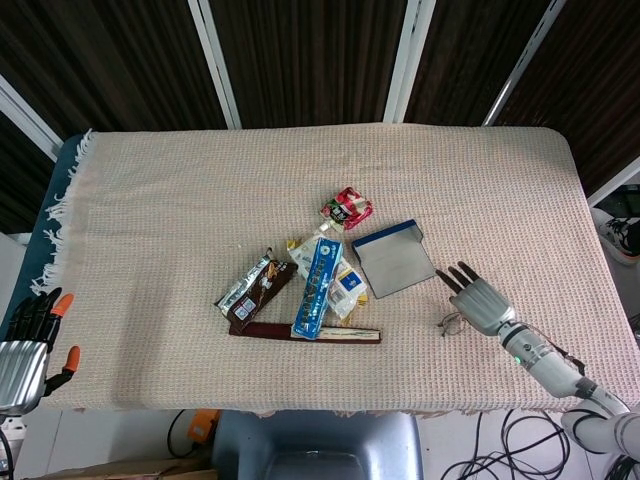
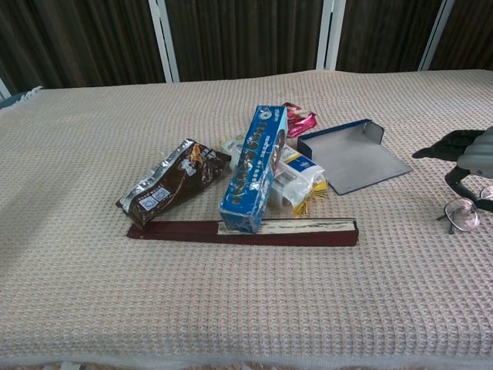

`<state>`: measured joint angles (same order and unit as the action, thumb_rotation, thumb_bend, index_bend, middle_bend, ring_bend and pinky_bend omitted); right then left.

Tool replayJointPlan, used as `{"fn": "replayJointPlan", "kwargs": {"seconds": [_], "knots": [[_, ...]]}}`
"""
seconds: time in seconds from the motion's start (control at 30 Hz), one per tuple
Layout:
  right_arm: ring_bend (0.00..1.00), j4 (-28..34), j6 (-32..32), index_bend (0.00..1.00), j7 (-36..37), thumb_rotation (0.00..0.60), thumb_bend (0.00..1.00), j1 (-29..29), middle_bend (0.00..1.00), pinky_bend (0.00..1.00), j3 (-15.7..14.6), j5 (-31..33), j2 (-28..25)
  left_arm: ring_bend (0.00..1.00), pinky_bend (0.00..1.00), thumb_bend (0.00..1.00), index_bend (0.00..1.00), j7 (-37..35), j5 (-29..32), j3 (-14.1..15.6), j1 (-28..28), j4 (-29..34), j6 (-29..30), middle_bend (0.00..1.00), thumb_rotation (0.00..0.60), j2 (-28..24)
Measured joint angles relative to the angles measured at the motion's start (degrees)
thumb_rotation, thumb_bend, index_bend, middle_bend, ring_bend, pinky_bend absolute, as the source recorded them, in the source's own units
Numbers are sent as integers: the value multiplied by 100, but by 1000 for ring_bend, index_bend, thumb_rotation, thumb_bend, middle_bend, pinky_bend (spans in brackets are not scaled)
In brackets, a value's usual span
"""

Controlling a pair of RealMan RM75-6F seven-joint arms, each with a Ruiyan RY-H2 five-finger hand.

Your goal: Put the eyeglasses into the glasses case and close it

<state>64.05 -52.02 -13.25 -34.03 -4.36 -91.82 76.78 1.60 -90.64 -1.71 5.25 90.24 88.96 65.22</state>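
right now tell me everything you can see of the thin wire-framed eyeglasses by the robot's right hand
The thin wire-framed eyeglasses lie on the beige woven tablecloth near the table's right front, right of the open blue-edged grey glasses case. They look like dark metal wire with clear lenses; one round lens shows plainly, the rest is hidden under the right hand. The hand's dark fingers reach down at the frame; real contact cannot be confirmed.

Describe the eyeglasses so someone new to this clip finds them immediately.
Start at the snack pile mid-table, then go right past the open grey-and-blue glasses case to the right hand. The eyeglasses lie on the cloth under it: thin wire frames with clear lenses.
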Motion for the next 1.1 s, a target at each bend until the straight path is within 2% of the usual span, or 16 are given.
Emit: {"fn": "replayJointPlan", "kwargs": {"seconds": [0.23,0.43,0.7,0.87,1.1], "knots": [[0,259,-129,727,-63,600,631,-66,39,0,189,73,-148,0,21,441,0,-79,-39,13,-23,-11,48,0,600,-22],[0,557,-12,727,-323,600,631,-303,39,0,528,325,-277,0,21,441,0,-115,-36,13,-23,-12,42,0,600,-34],[0,831,466,727,-911,600,631,-746,40,0,1093,1139,-260,0,22,441,0,-174,-8,-6,-35,-26,61,0,600,-49],[0,906,729,727,-1485,600,631,-1072,42,0,1392,1760,-62,0,22,441,0,-262,22,-24,-24,-50,35,0,600,-66],[0,657,954,727,-2323,600,631,-1459,42,0,1564,2661,442,0,22,441,0,-334,-21,-23,-23,-90,60,0,600,-77]]}}
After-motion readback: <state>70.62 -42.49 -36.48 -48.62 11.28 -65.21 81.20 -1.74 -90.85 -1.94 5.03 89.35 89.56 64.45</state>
